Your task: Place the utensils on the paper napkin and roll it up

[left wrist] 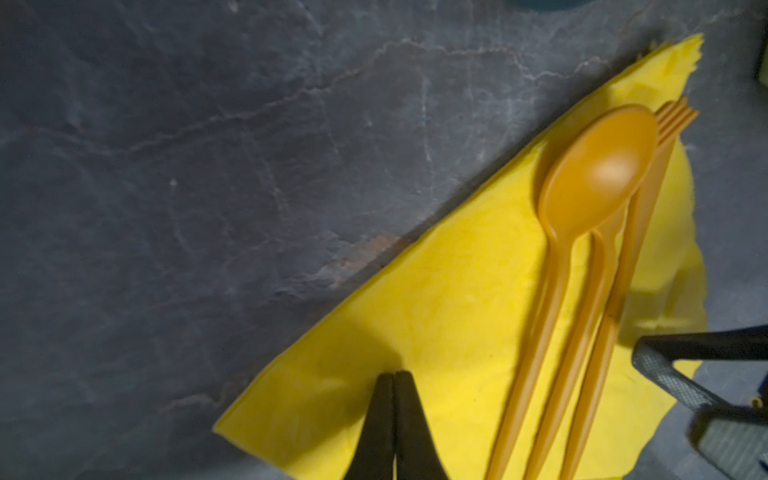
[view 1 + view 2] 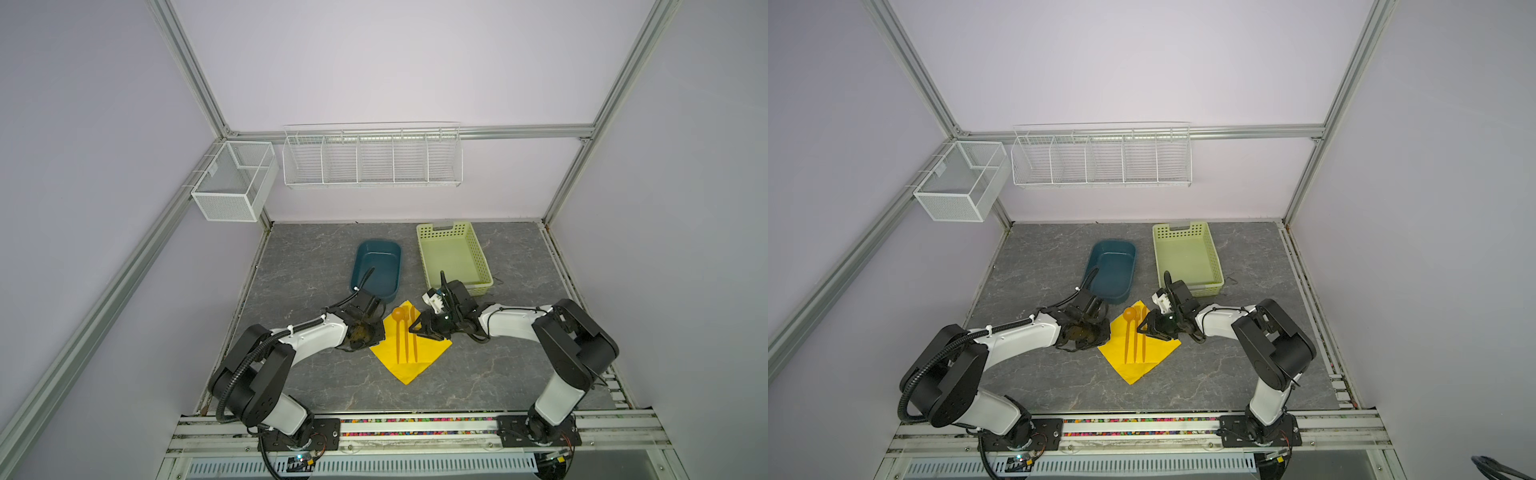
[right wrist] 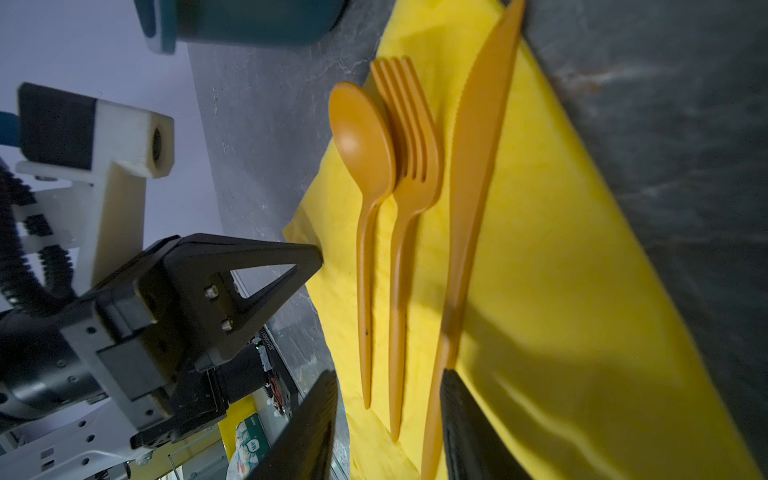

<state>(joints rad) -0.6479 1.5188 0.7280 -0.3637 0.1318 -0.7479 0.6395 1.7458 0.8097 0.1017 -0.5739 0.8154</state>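
The yellow paper napkin (image 2: 432, 349) (image 2: 1160, 351) lies flat as a diamond on the grey table. An orange spoon (image 2: 398, 312) (image 3: 361, 133), fork (image 3: 415, 145) and knife (image 3: 473, 145) lie on it side by side, bowl and tines toward the back. My left gripper (image 1: 394, 374) (image 2: 377, 337) is shut, its tips resting on the napkin (image 1: 436, 332) near its left edge, with no paper visible between the jaws. My right gripper (image 3: 388, 386) (image 2: 415, 328) is open over the handle ends. The knife handle lies against one finger (image 3: 457, 407), and the spoon and fork handles lie in the gap.
A dark blue tub (image 2: 378, 243) and a pale green perforated basket (image 2: 446, 227) stand just behind the napkin, close to both wrists. A white wire rack (image 2: 372, 158) hangs on the back wall and a mesh box (image 2: 232, 183) on the left wall. Aluminium frame posts border the table.
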